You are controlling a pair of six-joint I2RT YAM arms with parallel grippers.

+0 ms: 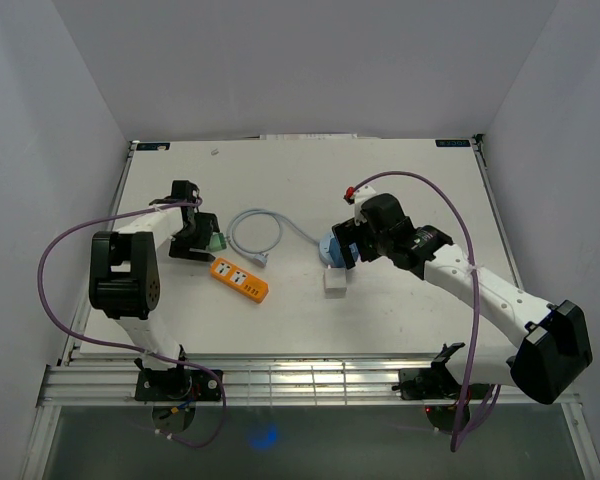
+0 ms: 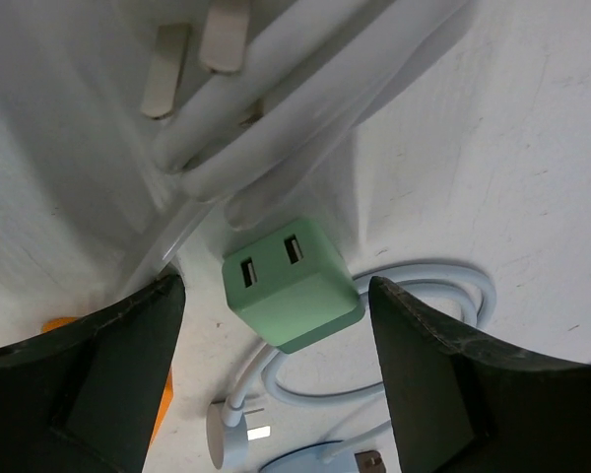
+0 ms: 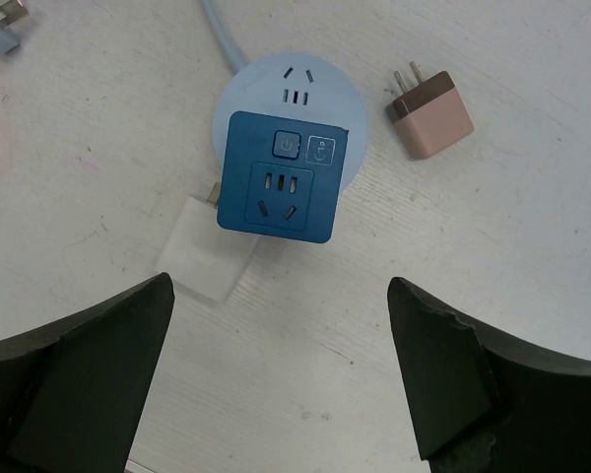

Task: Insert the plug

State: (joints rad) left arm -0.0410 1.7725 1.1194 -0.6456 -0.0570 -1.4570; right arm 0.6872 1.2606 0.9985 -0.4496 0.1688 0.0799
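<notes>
— So, what did the green plug (image 2: 294, 284) look like?

— A small cube with rounded edges, in matte plastic, with two USB slots in the face toward the wrist camera. It sat in the left half of the white, faintly scuffed tabletop (image 1: 400, 190), roughly midway between the far and near edges.

— And around it?

— A flat orange power strip (image 1: 240, 280) lay askew just beside it, toward the near edge. A pale blue cable (image 1: 255, 232) curled in a loose loop on the side toward the centre (smooth sheath, round in section).

— The left gripper (image 2: 276, 296)?

— Its jaws stood wide apart, with one dark finger on either side of the plug and a clear gap on only one side. It gripped nothing.

— And the right side?

— Right of centre, a dark blue square socket (image 3: 281, 177) sat on a pale round base (image 3: 276, 84). A white rectangular adapter (image 3: 205, 254) touched its edge, and a dusty-pink two-pin charger (image 3: 431, 118) lay apart from them. The right gripper (image 3: 276, 335) hung over them, spread fully and empty.
</notes>
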